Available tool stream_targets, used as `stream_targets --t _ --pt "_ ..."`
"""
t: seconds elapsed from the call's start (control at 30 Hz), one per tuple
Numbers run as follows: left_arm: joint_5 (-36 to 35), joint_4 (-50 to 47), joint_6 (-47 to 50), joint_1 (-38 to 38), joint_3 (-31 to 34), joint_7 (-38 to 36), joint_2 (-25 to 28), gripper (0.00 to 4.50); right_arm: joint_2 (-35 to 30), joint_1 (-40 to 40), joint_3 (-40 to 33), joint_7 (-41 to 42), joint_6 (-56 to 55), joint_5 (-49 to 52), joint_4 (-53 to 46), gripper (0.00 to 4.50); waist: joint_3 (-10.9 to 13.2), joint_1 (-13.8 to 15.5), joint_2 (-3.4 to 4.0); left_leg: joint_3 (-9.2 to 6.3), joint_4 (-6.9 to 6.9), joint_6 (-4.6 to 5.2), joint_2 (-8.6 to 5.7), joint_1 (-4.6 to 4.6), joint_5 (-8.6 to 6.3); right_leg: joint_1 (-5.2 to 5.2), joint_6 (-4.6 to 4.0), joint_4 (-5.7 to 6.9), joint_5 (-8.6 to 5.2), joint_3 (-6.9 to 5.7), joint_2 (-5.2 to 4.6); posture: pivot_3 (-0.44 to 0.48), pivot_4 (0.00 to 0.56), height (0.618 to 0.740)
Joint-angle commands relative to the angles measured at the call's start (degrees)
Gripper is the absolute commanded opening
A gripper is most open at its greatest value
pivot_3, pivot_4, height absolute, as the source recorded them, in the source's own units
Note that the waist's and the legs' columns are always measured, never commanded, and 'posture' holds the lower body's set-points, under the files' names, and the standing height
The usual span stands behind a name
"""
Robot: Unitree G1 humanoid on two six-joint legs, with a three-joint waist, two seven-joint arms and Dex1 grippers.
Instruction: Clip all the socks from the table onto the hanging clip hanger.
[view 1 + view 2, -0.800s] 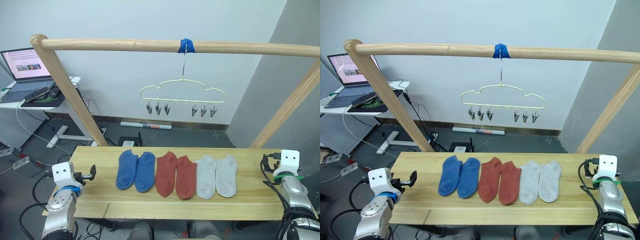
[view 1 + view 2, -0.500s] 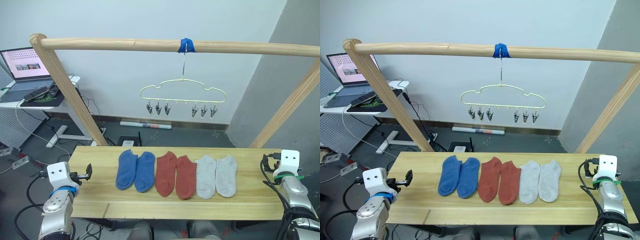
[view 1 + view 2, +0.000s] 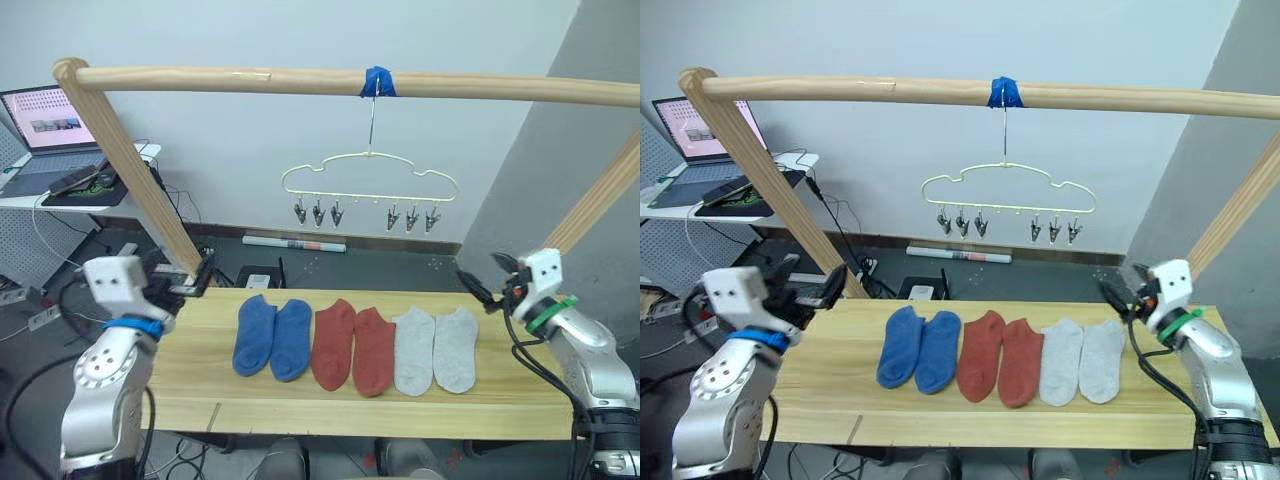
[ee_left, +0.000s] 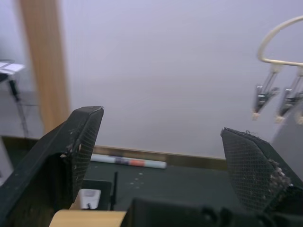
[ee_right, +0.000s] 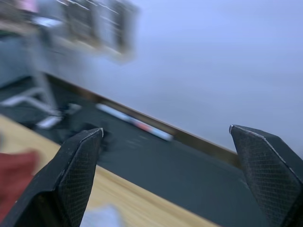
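Two blue socks (image 3: 272, 338), two rust-red socks (image 3: 352, 346) and two light grey socks (image 3: 434, 348) lie side by side in a row on the pale wooden table (image 3: 190, 385). Above and behind them the pale-yellow clip hanger (image 3: 370, 185) hangs by its hook, with nothing in its silver clips (image 4: 265, 94). My left gripper (image 3: 205, 272) is open and empty, raised over the table's far left corner. My right gripper (image 3: 478, 288) is also open and empty, raised beside the far right edge, just past the right grey sock.
A thick wooden rail (image 3: 240, 78) with blue tape (image 3: 378, 82) carries the hanger, held up by slanted posts at the left (image 3: 130, 170) and right (image 3: 600, 195). A desk with a laptop (image 3: 45, 110) stands at the far left. A tube (image 3: 285, 242) lies on the floor behind.
Both arms have risen from the table's front corners and swung toward its far edge. The right gripper has come inward toward the grey socks. The socks and hanger have not moved.
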Motion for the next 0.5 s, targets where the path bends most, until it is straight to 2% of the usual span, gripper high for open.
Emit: stream_targets --t 0.03,0.23,0.33,0.5 --pt "0.97 0.4 0.15 -4.99 -1.5 -0.22 0.17 4.47 0.13 -2.89 1.99 2.71 3.24 2.41 -7.19 4.5 0.11 -0.07 -0.1 0.02 0.0 0.0 0.0 -0.08 0.0 -0.07 0.01 -0.03 0.0 0.01 0.0 -0.08 0.096 0.74" --pt "2.96 11.3 -4.49 -14.75 -6.66 -4.3 -2.77 4.47 5.05 -11.49 10.58 4.74 11.24 6.07 -18.0 4.5 0.36 -0.49 -0.08 0.01 0.03 0.0 0.02 -0.39 0.01 -0.46 0.38 0.06 0.23 0.01 0.05 -0.108 0.102 0.74" --pt "3.35 15.72 -6.76 -17.52 -7.13 -5.97 -3.52 3.88 7.32 -14.14 12.77 2.49 11.97 3.54 -17.82 4.5 0.4 -0.49 -0.15 -0.02 0.01 -0.03 0.04 -0.48 -0.01 -0.52 0.38 0.02 0.22 -0.01 0.08 -0.127 0.11 0.74" --pt "4.97 20.35 -9.11 -20.34 -8.08 -7.01 -3.82 2.33 8.38 -15.54 14.36 1.92 12.1 1.27 -17.11 4.5 0.43 -0.43 -0.17 -0.07 0.02 -0.07 0.0 -0.83 -0.04 -0.74 0.35 -0.01 0.24 -0.04 0.02 -0.135 0.11 0.74"
